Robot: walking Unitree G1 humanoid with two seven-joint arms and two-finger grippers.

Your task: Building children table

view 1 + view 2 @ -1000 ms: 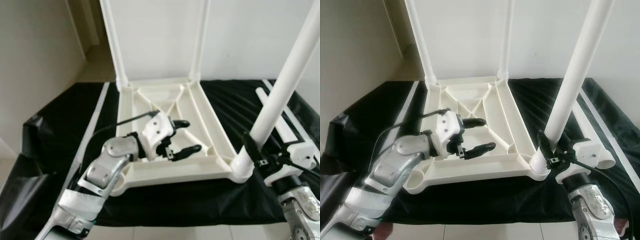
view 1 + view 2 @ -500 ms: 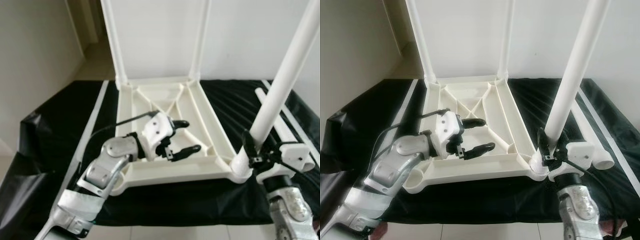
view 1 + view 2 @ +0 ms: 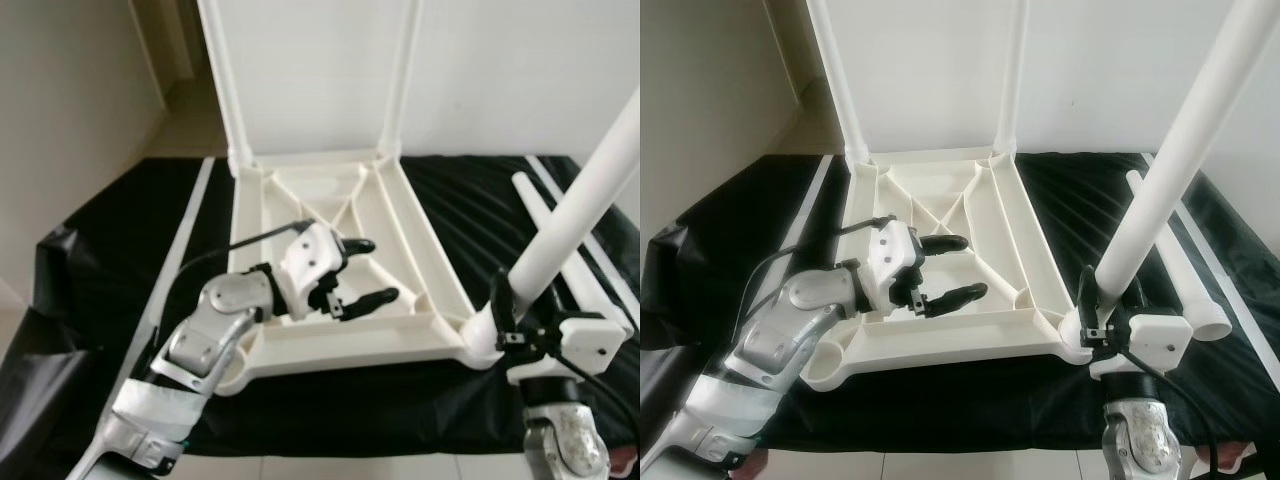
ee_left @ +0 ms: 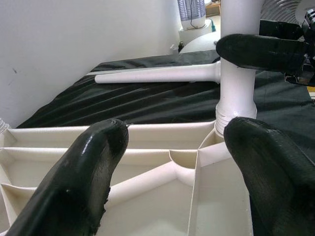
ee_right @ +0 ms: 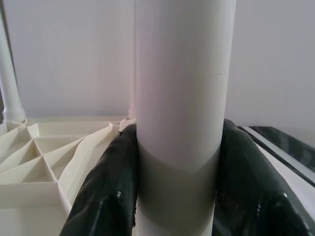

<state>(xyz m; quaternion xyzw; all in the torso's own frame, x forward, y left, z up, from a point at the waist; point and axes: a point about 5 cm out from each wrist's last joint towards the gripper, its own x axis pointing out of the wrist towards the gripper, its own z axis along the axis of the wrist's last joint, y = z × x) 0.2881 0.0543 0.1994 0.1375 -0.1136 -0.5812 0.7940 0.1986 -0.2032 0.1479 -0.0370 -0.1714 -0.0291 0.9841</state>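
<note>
A black sheet covers a work table, crumpled at its left edge, with pale tiles showing along its near side. A white wall closes the back of the room, and a beige wall stands on the left with a passage opening beside it.

The tabletop lies upside down in the middle of the sheet, its ribbed underside facing up. Two legs stand upright in its far corners. A third leg is seated in the near right corner socket and leans to the right. The near left socket holds nothing. A spare leg lies flat on the sheet just beside the tabletop's right side.

The right gripper is clamped around the base of the leaning leg, just above the socket; the right wrist view shows a black finger pressed against each side of the tube. The left gripper hovers over the near half of the tabletop with its fingers spread apart and nothing between them, pointing toward the leaning leg.
</note>
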